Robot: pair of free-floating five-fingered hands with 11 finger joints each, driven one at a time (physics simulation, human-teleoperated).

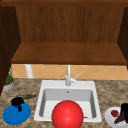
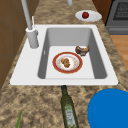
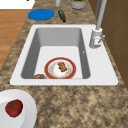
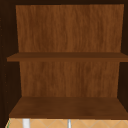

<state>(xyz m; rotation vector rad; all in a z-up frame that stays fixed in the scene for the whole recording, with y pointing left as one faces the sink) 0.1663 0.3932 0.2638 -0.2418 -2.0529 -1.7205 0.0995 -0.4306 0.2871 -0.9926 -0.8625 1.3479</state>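
Left hand (image 1: 17, 102): fingers curled down, tips above blue plate (image 1: 16, 114) on counter left of sink (image 1: 40, 100). Plate likely stiff, smooth, slippery; pinch its rim. Right hand (image 1: 124, 110) over white plate (image 1: 110, 117); fingers indistinct.

No readable text anywhere. The green bottle (image 2: 69, 110) on the counter left of the sink carries a pale label, but its print is too blurred to make out.
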